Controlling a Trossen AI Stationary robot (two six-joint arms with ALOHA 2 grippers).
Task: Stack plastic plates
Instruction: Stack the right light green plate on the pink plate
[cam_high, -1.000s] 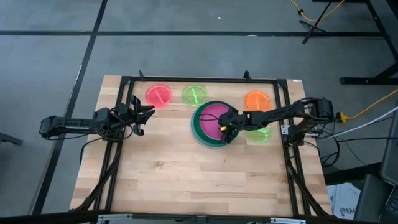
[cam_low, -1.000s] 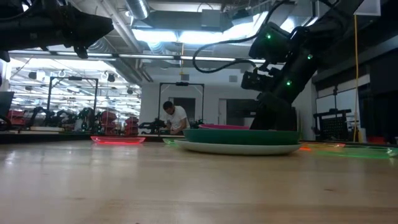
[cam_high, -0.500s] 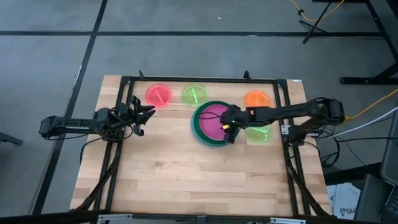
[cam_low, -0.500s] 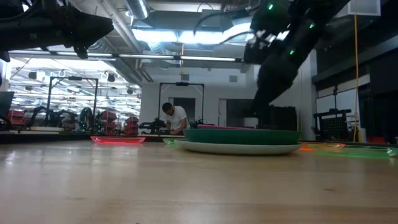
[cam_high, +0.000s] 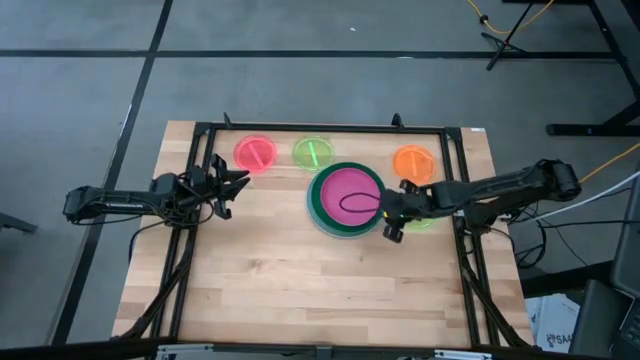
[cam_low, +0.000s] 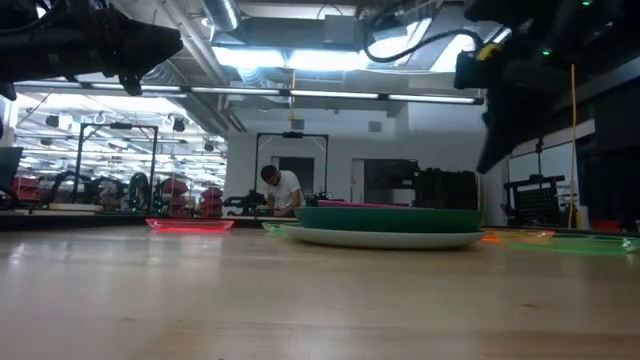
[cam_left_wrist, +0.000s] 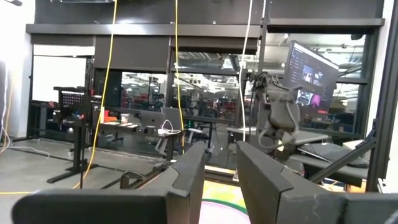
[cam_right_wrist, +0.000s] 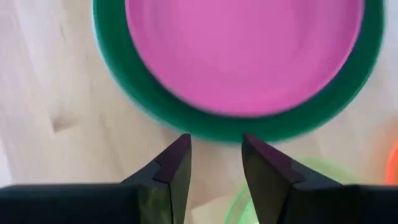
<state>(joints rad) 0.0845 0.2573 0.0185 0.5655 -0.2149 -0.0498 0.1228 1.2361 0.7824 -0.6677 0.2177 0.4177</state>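
A stack of plastic plates (cam_high: 348, 200) stands at the table's middle. A magenta plate (cam_right_wrist: 242, 50) lies on a dark green one (cam_right_wrist: 124, 74), which lies on a light blue one (cam_high: 330, 228). Flat on the table lie a small pink-red plate (cam_high: 255, 153), a neon green one (cam_high: 313, 152), an orange one (cam_high: 414, 161) and a second neon green one (cam_right_wrist: 298, 180). My right gripper (cam_right_wrist: 216, 146) hangs open above the stack's right rim, pointing steeply down, with nothing between its fingers. My left gripper (cam_high: 236, 183) waits open above the table's left part.
A black metal frame (cam_high: 300, 128) runs along the table's far, left and right sides. Bare wood (cam_high: 300, 290) fills the near half of the table. In the low view a person (cam_low: 282, 190) sits far off in the room behind.
My right gripper has risen from over the magenta plate and drawn back toward the table's right edge, past the stack's rim. The stack has stayed where it was.
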